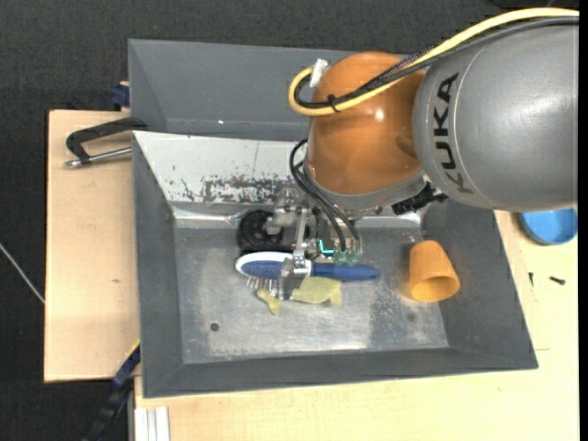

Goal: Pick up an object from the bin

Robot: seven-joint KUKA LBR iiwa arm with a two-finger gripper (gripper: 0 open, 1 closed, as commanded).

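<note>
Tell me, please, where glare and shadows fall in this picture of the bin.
Camera view: strong glare whitens the back wall; the orange cover shows a soft highlight on top; shadows on the floor are soft, without hard edges; the orange cup lies evenly lit.

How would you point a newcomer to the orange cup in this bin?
Find the grey bin, then its floor's right side. The cup sits alone there, away from the blue brush and yellow scrap under the gripper; it is the floor's only orange, tapered thing.
</note>
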